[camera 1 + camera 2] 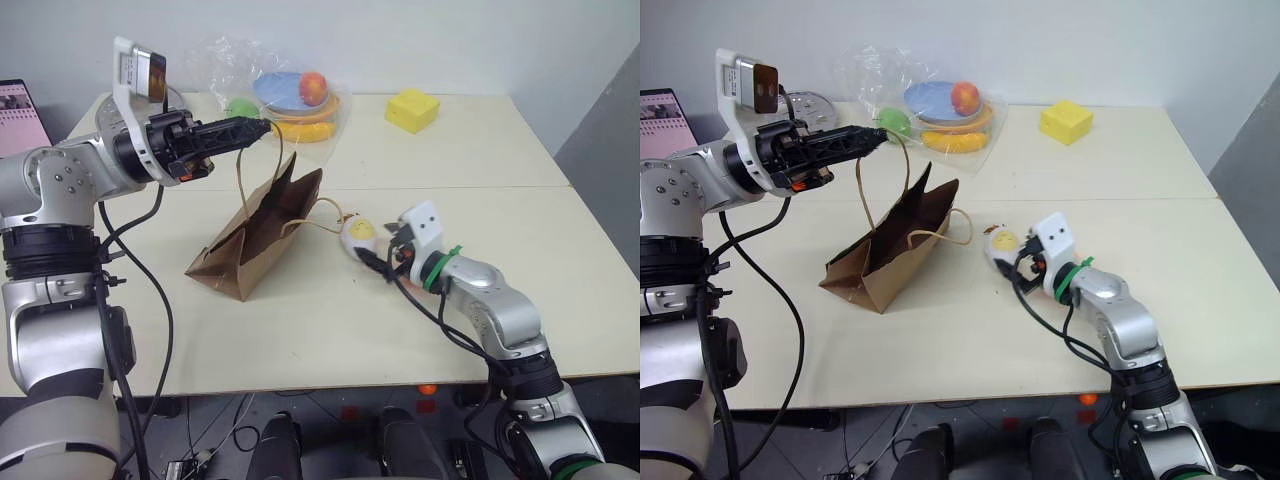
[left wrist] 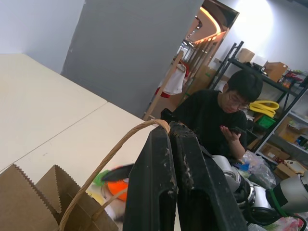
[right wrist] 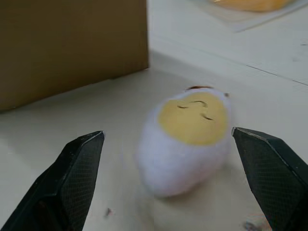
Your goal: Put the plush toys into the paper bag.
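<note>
Near the middle of the pale table point(image 1: 330, 330), the white egg-shaped plush toy point(image 1: 359, 236) is lying on its side, its yellow centre facing up, just in front of the right gripper point(image 3: 168, 180). That gripper's two black fingers are standing spread wide, one on each side of the toy, not touching it. Beside the toy, toward the table's left edge, the brown paper bag point(image 1: 255, 240) is leaning, its mouth gaping upward. The left gripper point(image 1: 256, 129) is hanging above the bag with its fingers pressed together on one thin looped handle point(image 1: 243, 175), holding it up; the other handle point(image 1: 325, 222) is drooping toward the egg toy. In the left wrist view something orange point(image 2: 117, 186) is showing beyond the bag. At the far edge, a crinkled clear plastic bag point(image 1: 275, 85) is holding glossy fruit, and a yellow foam block point(image 1: 412, 109) is sitting near it.
</note>
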### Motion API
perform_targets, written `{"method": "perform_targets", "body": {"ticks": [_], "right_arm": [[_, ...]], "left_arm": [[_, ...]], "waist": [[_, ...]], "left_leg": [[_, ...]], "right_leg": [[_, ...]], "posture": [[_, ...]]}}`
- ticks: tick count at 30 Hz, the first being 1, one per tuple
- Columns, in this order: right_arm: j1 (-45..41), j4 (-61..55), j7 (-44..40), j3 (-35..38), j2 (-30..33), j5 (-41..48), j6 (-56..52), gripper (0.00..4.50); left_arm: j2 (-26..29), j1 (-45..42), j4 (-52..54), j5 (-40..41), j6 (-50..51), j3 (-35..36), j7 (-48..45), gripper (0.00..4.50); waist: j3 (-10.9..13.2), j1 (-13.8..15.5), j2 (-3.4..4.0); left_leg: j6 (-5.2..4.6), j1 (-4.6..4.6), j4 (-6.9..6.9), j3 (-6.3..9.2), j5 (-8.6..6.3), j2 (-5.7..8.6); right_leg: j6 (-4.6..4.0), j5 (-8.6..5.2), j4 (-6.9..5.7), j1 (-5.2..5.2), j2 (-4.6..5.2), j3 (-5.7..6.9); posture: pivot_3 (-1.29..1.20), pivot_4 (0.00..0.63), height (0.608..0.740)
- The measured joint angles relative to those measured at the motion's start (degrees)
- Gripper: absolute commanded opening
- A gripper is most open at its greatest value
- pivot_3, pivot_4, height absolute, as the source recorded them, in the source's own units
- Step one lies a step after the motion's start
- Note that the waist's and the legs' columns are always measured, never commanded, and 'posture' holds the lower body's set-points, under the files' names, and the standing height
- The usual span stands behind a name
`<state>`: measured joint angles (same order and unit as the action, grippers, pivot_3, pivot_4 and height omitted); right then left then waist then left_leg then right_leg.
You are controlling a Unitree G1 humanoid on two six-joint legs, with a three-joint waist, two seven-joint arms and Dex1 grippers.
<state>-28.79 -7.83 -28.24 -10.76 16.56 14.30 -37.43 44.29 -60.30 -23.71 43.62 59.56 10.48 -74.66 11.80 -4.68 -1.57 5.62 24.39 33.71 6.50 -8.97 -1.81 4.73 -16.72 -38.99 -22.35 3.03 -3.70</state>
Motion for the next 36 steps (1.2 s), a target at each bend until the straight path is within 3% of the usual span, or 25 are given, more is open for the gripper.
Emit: {"method": "perform_targets", "body": {"ticks": [5, 8, 19, 25, 29, 36], "right_arm": [[-1.8, 5.5, 1.2, -2.3, -1.1, -4.4, 2.1, 4.44], [-2.6, 7.2, 2.3, -2.7, -1.3, -6.8, 3.2, 3.85], [-1.6, 5.3, 2.2, -0.3, -0.6, -7.9, 3.8, 0.01], [-1.7, -6.8, 1.8, 11.9, 1.8, 1.7, -7.3, 0.01], [-2.0, -13.3, 2.4, 20.6, 6.6, 7.8, -16.7, 0.01], [-2.5, -15.1, 3.4, 25.4, 13.9, 10.0, -21.0, 0.01]], "left_arm": [[0.6, 0.2, 0.2, 0.0, 0.0, 0.0, 0.0, 0.00], [0.6, 0.2, 0.3, 0.0, 0.0, 0.0, 0.0, 0.00], [0.5, 1.2, 0.8, 0.0, 0.0, 0.0, 0.2, 0.00], [-1.6, 1.3, 0.9, 0.2, 0.0, 0.0, 0.2, 0.00], [-5.9, 1.3, 1.8, 1.1, 0.6, -1.4, 0.1, 0.00], [-10.7, 1.5, 4.2, 1.7, 1.5, -5.0, -0.9, 0.00]], "waist": [[0.0, 0.1, 0.00], [0.0, 0.1, 0.00], [0.0, 0.1, 0.00], [0.0, 0.5, 0.00], [0.0, 1.3, 0.00], [0.0, 1.3, 0.03]], "left_leg": [[0.00, 0.00, 0.00, 0.01, 0.00, 0.00], [0.00, 0.00, 0.00, 0.01, 0.00, 0.00], [0.00, 0.00, 0.00, 0.01, 0.00, 0.00], [0.00, 0.01, 0.00, 0.03, 0.00, 0.00], [0.00, 0.02, 0.01, 0.02, 0.00, 0.00], [-0.01, 0.02, 0.01, -0.02, 0.00, 0.00]], "right_leg": [[0.00, 0.00, 0.01, 0.01, 0.00, 0.01], [0.00, 0.00, 0.01, 0.01, 0.00, 0.01], [0.00, 0.00, 0.00, 0.01, 0.00, 0.01], [-0.01, 0.00, 0.00, 0.02, 0.00, 0.03], [-0.01, 0.00, 0.01, 0.02, 0.01, 0.02], [-0.01, 0.00, 0.02, 0.00, 0.00, -0.02]], "posture": [[0.00, 0.150, 0.740], [0.00, 0.150, 0.740], [0.00, 0.150, 0.740], [0.00, 0.150, 0.740], [0.00, 0.150, 0.740], [0.00, 0.150, 0.740]]}}
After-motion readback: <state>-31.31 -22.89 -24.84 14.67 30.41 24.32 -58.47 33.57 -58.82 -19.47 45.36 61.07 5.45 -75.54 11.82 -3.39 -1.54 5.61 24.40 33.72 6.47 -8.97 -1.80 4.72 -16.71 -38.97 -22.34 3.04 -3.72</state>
